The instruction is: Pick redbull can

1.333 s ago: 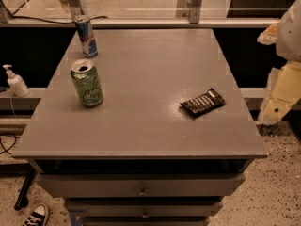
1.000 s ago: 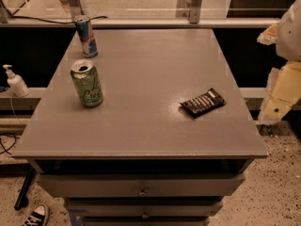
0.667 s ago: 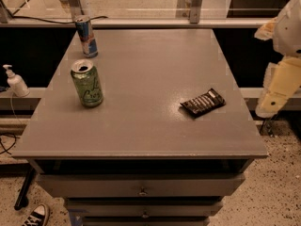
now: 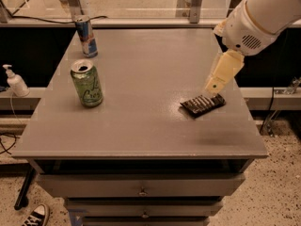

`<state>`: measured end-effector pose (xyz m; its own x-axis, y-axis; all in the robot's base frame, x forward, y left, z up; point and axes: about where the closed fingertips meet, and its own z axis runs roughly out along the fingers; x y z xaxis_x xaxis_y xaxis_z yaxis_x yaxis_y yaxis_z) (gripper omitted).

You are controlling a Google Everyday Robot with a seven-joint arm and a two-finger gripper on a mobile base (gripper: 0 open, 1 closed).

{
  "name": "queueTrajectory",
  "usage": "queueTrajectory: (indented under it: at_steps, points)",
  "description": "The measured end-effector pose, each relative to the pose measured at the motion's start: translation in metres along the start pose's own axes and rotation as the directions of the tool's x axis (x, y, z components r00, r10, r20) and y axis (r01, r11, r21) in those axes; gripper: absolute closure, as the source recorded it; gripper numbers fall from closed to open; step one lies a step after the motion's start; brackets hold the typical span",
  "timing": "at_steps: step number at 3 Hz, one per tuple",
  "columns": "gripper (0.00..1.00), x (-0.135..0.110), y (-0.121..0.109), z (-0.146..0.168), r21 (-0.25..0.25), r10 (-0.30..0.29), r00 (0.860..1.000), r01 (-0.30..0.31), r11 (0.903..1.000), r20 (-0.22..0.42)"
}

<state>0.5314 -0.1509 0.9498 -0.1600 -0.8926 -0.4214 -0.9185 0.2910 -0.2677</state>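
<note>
As the gripper (image 4: 217,81), jaws open, was held far from the redbull can (image 4: 87,36), the green can (image 4: 87,83) might be struck in crossing

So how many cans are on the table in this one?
2. The redbull can stands at the far left corner; the green can stands nearer, along the left side. The gripper hangs at the right, well above the table. None seems hidden.
</note>
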Motion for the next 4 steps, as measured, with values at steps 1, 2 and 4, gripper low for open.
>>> queueTrajectory:
  at_steps: [1,2,4]
  points:
    - [0.0,-0.051,-0.014,0.03,-0.025,0.078,0.987,-0.076,0.9968,0.142]
    - [0.0,-0.106,-0.015,0.046,-0.046,0.122,0.953,-0.113,0.9925,0.277]
    - [0.0,-0.114,-0.022,0.07,-0.039,0.096,0.948,-0.088,0.9953,0.305]
